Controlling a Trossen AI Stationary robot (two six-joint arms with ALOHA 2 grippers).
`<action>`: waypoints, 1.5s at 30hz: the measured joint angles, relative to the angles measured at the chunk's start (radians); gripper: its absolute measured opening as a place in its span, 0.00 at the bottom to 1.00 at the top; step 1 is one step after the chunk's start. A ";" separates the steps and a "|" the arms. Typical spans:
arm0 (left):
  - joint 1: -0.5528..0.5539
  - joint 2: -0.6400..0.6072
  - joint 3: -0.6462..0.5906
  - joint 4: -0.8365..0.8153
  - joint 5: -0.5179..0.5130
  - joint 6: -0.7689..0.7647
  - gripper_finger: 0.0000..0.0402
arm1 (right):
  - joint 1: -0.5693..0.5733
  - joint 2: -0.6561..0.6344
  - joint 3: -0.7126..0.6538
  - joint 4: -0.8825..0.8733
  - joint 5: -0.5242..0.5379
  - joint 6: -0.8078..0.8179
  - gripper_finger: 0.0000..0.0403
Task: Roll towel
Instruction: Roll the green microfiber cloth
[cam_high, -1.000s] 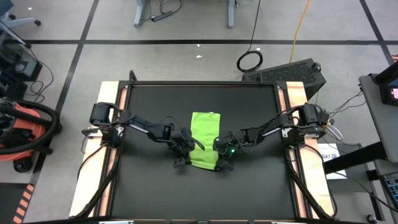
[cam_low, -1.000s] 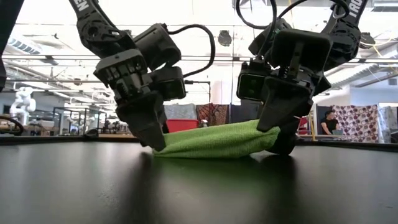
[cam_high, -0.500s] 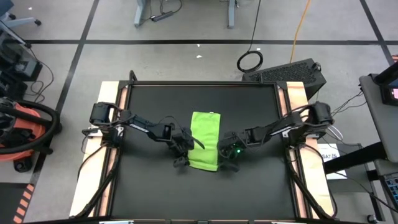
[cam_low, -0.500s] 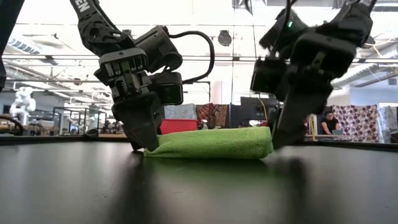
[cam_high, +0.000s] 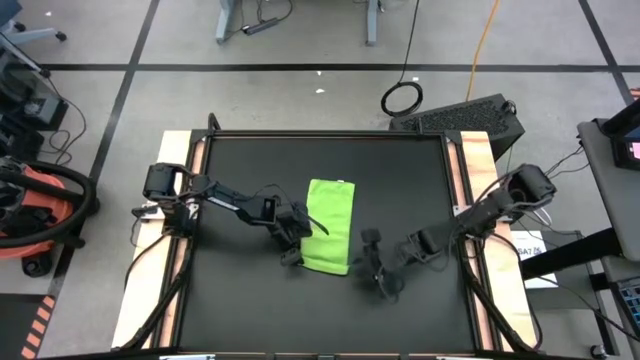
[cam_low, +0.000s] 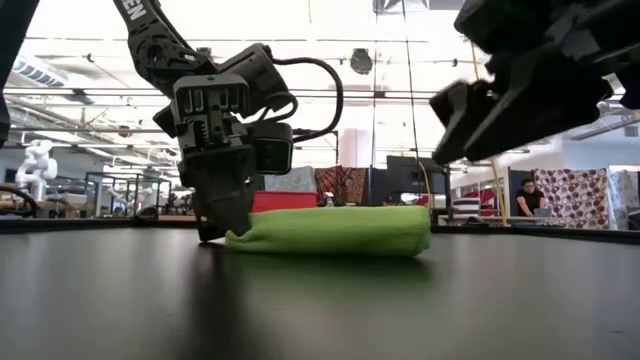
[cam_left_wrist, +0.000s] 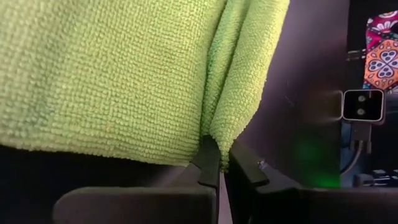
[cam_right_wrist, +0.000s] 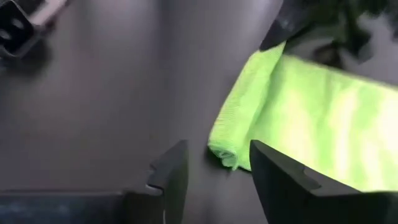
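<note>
The right gripper (cam_high: 378, 270) has withdrawn from the towel (cam_high: 329, 238), fingers spread and empty. The left gripper (cam_high: 295, 243) pinches the towel's near left edge. The towel lies mid-table (cam_high: 240, 300), partly rolled.

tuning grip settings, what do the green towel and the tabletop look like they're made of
The towel looks like soft microfiber or terry cloth: the left wrist view shows a fine looped, nubby weave, matte lime green. The tabletop looks like a hard, smooth black board, probably laminate or painted; its satin sheen faintly mirrors the towel and arms in the low view.
</note>
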 joint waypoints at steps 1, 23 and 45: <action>0.001 0.000 0.000 -0.009 0.002 -0.004 0.03 | 0.016 0.007 0.011 -0.013 0.036 -0.017 0.40; 0.033 -0.001 0.000 -0.053 0.021 -0.085 0.03 | 0.044 0.329 0.243 -0.077 0.155 -0.260 0.40; 0.034 -0.001 0.000 -0.052 0.012 -0.078 0.03 | -0.017 0.371 0.245 -0.096 0.133 -0.058 0.37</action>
